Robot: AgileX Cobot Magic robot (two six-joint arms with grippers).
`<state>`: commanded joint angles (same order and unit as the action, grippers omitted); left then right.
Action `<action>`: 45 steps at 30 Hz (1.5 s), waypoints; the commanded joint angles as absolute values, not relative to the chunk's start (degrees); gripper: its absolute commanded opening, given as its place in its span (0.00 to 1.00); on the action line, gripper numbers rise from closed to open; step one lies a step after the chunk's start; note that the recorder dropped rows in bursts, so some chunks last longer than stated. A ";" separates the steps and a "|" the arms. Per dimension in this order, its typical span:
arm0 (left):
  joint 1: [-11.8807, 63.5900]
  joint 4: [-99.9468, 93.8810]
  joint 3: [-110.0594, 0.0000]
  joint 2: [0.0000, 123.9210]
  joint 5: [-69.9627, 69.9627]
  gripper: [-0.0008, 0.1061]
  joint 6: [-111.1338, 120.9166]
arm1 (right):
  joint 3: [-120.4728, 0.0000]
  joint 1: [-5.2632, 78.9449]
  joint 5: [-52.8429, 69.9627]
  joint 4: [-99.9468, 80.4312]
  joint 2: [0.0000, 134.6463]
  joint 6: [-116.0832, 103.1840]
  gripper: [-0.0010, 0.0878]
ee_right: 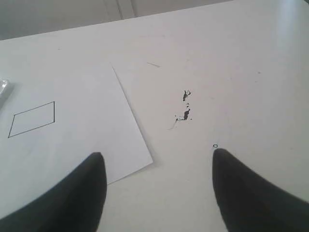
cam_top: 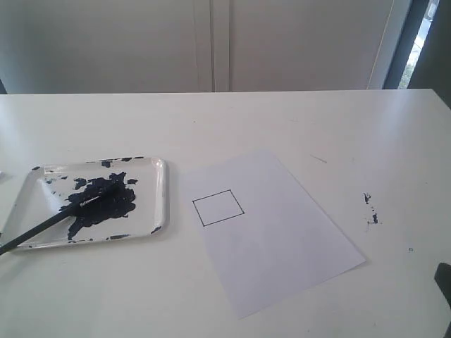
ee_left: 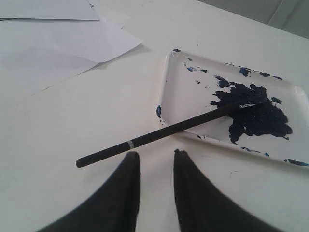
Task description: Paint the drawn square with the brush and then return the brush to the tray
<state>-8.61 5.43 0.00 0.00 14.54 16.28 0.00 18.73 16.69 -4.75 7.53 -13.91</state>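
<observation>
- Left wrist view: left gripper (ee_left: 154, 153) jaws stand apart with a narrow gap and hold nothing. The brush (ee_left: 164, 130) handle lies just ahead of the fingertips, untouched.
- Right wrist view: right gripper (ee_right: 157, 154) jaws are spread wide and empty, above the edge of the paper (ee_right: 72, 121).
- Risk, my read: the brush lies across the tray (ee_left: 165, 82) rim, with its tip in the paint blotch and its handle out over the table. If I pinch it off-centre it could pivot on the rim, roll, or flick paint.
- Exterior view: the tray sits at 9 o'clock from the drawn square (cam_top: 218, 208), near the paper but not touching it. A loaded tip carried over that gap could drip outside the outline.
- The paper looks loose, so brush drag may slide it.
- Paint specks (cam_top: 369, 210) at 3 o'clock of the paper. I'd keep the right arm off them.
- Room: bare table toward 12 o'clock up to the far edge. The near edge at 6 o'clock is out of frame.
</observation>
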 joint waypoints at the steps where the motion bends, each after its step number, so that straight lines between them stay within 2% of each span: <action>1: -8.61 5.43 0.00 0.00 14.54 0.30 16.28 | 0.00 18.73 16.69 -4.75 7.53 -13.91 0.69; 29: -8.61 5.43 0.00 0.00 6.84 0.30 16.28 | 0.00 18.73 12.44 -6.06 7.53 -10.50 0.69; 45: -8.61 5.94 0.00 0.00 -5.96 0.30 20.44 | 0.00 18.73 1.26 -6.04 7.53 -7.21 0.69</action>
<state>-8.61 5.94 0.00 0.00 -5.96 20.44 0.00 18.73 1.26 -6.04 7.53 -7.21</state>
